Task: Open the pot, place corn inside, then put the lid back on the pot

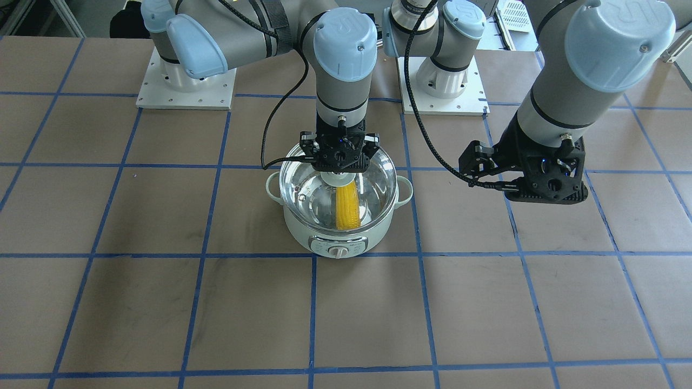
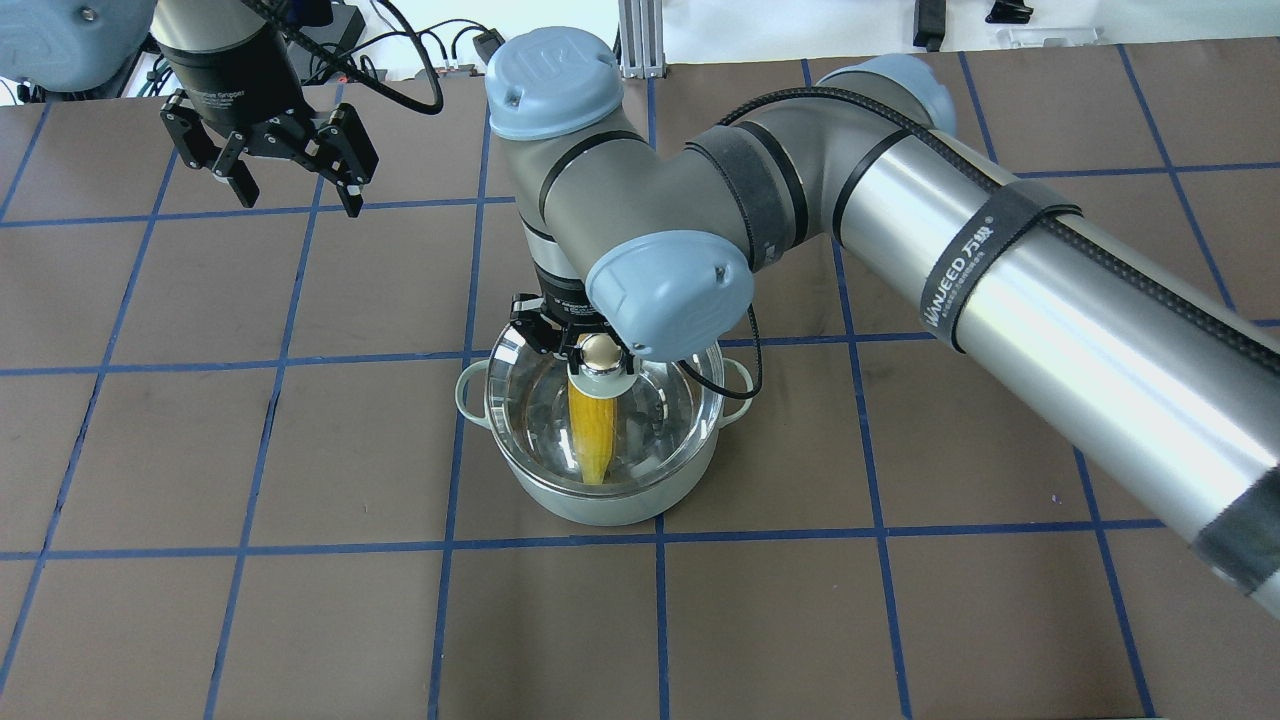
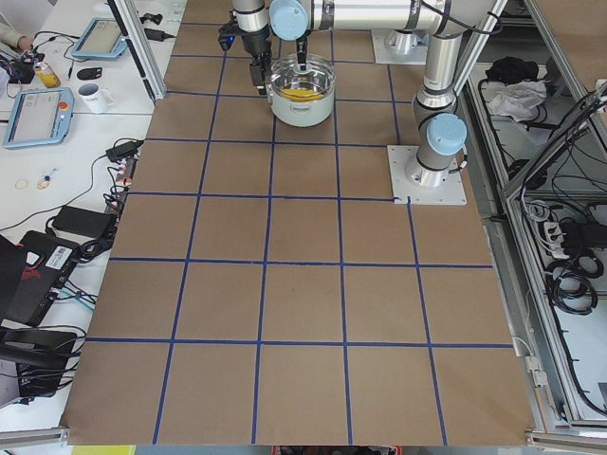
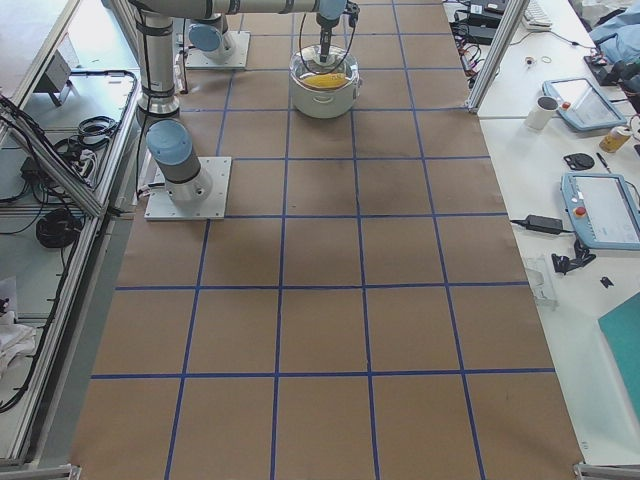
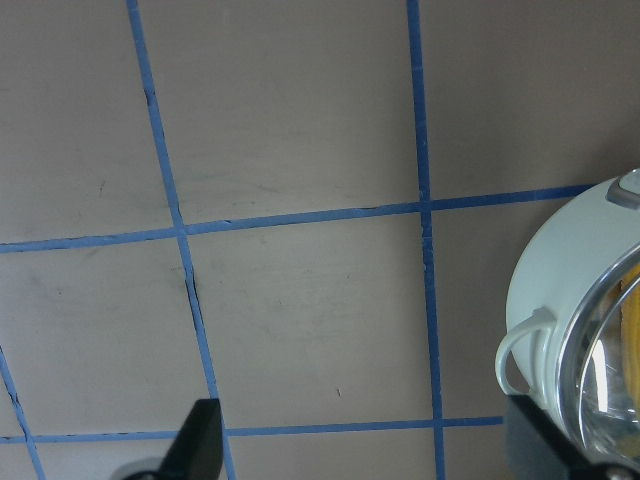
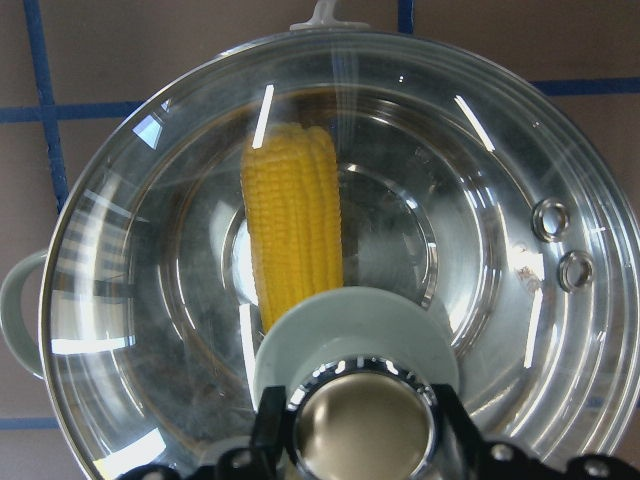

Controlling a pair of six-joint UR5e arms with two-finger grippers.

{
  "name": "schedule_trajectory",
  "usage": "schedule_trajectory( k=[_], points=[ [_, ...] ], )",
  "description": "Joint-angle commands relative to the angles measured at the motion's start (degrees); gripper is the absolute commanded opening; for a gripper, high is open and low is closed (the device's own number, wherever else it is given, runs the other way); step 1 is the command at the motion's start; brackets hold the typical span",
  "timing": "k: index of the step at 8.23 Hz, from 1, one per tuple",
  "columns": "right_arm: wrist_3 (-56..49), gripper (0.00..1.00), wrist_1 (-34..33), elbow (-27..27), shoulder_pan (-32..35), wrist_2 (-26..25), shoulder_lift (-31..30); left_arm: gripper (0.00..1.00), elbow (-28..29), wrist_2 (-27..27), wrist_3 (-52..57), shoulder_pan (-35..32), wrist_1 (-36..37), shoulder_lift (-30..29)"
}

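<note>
The pale mint-green pot (image 1: 300, 229) is standing upright, its dial panel facing away from my base and a small loop handle sticking out at each side. The bright yellow corn (image 1: 346, 208) is lying flat on the shiny steel floor inside, running from the panel side toward the back. The clear glass lid (image 6: 150, 250) is covering the pot's mouth, rim over rim, with the corn showing through it. My right gripper (image 6: 360, 430) is pinching the lid's beige-gold knob (image 2: 598, 352) above its pale green base, a finger pressing on either side.
</note>
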Motion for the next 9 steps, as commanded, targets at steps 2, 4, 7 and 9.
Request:
schedule_trajectory(
  k=[2,4,7,9],
  points=[
    [-0.5,0.26,-1.6,0.6,0.0,0.0,0.6,1.0,-0.4,0.1,0.1,0.0,0.0,0.0],
    [-0.3,0.26,-2.0,0.7,0.0,0.1,0.8,1.0,-0.4,-1.6,0.8,0.0,0.0,0.0],
    [-0.3,0.26,-2.0,0.6,0.0,0.1,0.8,1.0,-0.5,-1.9,0.4,0.0,0.6,-0.1],
    [-0.4,0.26,-2.0,0.6,0.0,0.1,0.6,1.0,-0.6,-1.8,0.0,0.0,0.7,-0.1]
  ],
)
